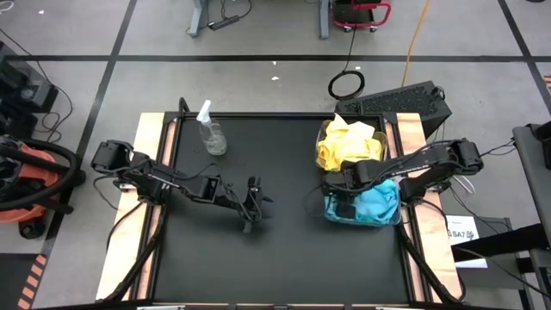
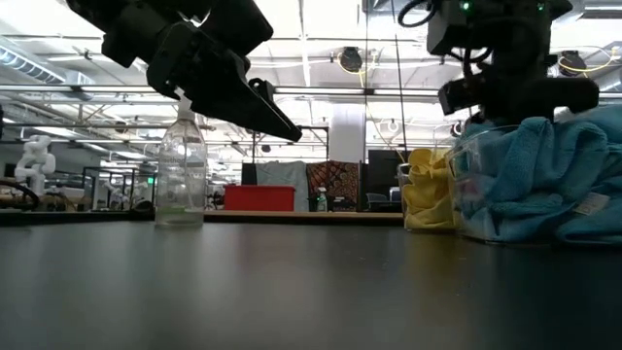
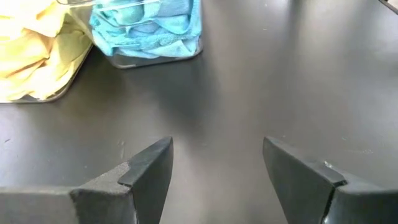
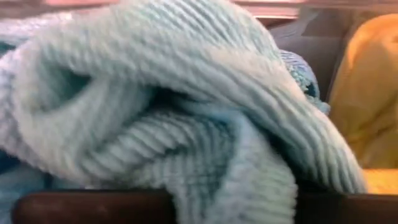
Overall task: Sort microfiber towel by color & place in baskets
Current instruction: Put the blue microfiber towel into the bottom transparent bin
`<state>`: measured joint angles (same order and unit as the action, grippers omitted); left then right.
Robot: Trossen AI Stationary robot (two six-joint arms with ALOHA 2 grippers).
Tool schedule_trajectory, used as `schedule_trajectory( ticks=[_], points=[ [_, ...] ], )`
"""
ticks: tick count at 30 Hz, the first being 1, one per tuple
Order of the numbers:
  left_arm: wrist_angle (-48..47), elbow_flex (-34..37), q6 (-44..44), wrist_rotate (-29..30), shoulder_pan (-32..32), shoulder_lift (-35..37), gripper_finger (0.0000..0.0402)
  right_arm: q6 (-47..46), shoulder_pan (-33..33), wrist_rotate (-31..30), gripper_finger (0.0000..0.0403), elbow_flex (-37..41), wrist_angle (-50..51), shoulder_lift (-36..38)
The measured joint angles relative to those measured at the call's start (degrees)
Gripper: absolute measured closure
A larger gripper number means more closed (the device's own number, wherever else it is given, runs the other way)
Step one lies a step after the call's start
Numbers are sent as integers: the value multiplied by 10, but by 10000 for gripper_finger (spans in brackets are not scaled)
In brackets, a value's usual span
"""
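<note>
The table (image 1: 284,258) has a flat matte black top with pale wooden strips along its left and right edges. Seen from above, three things stand directly on it. A clear plastic spray bottle (image 1: 211,133) with a white trigger head stands upright at about 11 o'clock from the table's middle. Toward 2 o'clock sits a clear see-through rectangular plastic basket (image 1: 329,159) filled with bright yellow fuzzy cloths (image 1: 349,142). Just beside it, at 3 o'clock, a second clear basket (image 1: 362,222) holds teal blue fuzzy cloths (image 1: 379,200).
</note>
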<state>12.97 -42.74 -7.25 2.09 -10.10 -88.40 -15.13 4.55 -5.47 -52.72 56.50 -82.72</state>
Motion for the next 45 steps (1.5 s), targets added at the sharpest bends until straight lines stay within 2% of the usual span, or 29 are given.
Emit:
schedule_trajectory(
  ticks=[11,15,19,24,32,36,42,45],
  points=[
    [0,0,6,0,-5,0,147,-7,0,-1,189,-30,14,110],
    [0,0,6,0,-5,0,147,-8,0,-2,165,-39,43,139],
    [2,0,6,1,-5,0,147,-9,1,-1,160,-40,54,166],
    [3,0,6,12,-4,0,147,-11,13,-1,177,-40,44,192],
    [28,0,-6,14,-4,0,147,6,27,-6,227,-40,-2,199],
    [58,0,-12,15,-4,0,147,8,27,-9,272,-41,-3,197],
    [106,0,-28,16,-1,0,147,11,27,6,382,-30,20,179],
    [120,0,-31,17,5,0,147,9,27,27,389,-5,6,167]
  ],
)
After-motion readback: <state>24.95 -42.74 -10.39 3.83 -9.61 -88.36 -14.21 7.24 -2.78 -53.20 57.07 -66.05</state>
